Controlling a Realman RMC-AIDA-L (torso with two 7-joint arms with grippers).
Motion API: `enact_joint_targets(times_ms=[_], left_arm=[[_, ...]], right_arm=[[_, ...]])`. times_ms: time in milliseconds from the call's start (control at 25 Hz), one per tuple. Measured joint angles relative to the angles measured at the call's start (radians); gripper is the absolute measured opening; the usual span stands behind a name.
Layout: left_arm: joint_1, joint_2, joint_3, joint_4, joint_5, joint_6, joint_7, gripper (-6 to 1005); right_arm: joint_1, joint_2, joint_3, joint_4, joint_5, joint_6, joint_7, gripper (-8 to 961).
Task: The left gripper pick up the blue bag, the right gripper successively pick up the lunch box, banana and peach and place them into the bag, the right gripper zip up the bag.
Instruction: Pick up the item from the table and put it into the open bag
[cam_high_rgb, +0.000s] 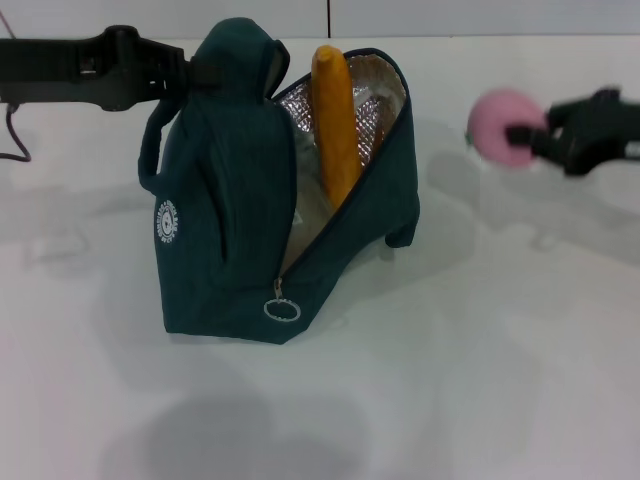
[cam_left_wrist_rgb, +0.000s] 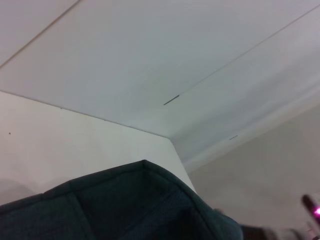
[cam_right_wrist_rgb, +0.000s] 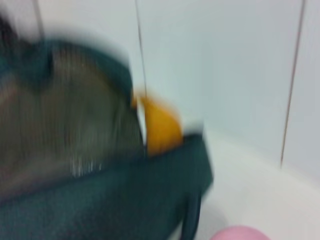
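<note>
The dark teal bag (cam_high_rgb: 230, 230) stands upright on the white table, its mouth open and silver lining showing. My left gripper (cam_high_rgb: 190, 70) is shut on the bag's top at the left. The banana (cam_high_rgb: 335, 120) stands on end inside the bag, its tip poking out. Something pale lies low in the bag beside it; the lunch box cannot be made out. To the right, above the table, my right gripper (cam_high_rgb: 525, 135) is shut on the pink peach (cam_high_rgb: 500, 125). The bag (cam_right_wrist_rgb: 100, 200), banana (cam_right_wrist_rgb: 160, 125) and peach (cam_right_wrist_rgb: 240, 234) also show in the right wrist view.
A ring-pull zip (cam_high_rgb: 281, 308) hangs at the bag's front lower edge. A white wall with seams rises behind the table (cam_high_rgb: 480, 380). The bag's top fabric (cam_left_wrist_rgb: 125, 205) fills the lower part of the left wrist view.
</note>
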Motion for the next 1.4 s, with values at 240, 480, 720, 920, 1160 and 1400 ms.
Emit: enact_joint_targets(times_ms=[240,480,720,920,1160,1400], left_arm=[[0.0,-0.002,0.0,0.0,0.0,-0.004,0.0,31],[0.0,-0.005,0.0,-0.006,0.004,-0.018,0.0,31],[0.0,-0.007,0.0,-0.01,0.001,-0.039,0.0,31],[0.0,-0.008,-0.001,-0.012,-0.001,-0.04,0.0,31],[0.0,-0.008,0.0,-0.012,-0.001,-0.04,0.0,31],[0.0,-0.008,-0.002,-0.012,-0.002,-0.04,0.0,31]], right_arm=[[0.025,-0.002,0.065,-0.016,0.253,-0.108,-0.09,96],[0.182,0.002,0.003,0.126,0.286,-0.088,-0.13,69],[0.323,0.002,-0.062,0.303,0.279,-0.044,-0.164,45],[0.356,0.001,-0.177,0.329,0.279,0.046,-0.158,38],[0.352,0.003,-0.189,0.323,0.283,0.053,-0.158,174],[0.347,0.002,-0.187,0.321,0.287,0.049,-0.157,461]])
